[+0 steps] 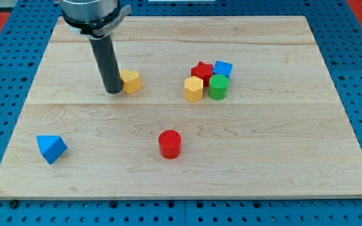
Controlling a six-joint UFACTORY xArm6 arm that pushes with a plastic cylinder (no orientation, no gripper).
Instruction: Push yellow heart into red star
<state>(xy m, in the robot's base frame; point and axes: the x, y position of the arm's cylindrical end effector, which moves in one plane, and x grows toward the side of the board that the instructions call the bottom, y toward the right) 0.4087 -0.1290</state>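
The yellow heart (131, 81) lies on the wooden board left of centre. My tip (113, 91) stands right against the heart's left side. The red star (202, 70) sits to the view's right in a tight cluster, with a clear gap of board between it and the heart. A yellow hexagon block (193, 89) sits just below-left of the star, on the heart's side of the cluster.
A blue cube (222, 68) and a green cylinder (218, 86) touch the star's right side. A red cylinder (170, 144) stands at bottom centre. A blue triangular block (51, 148) lies at bottom left. The board (294, 157) rests on a blue pegboard.
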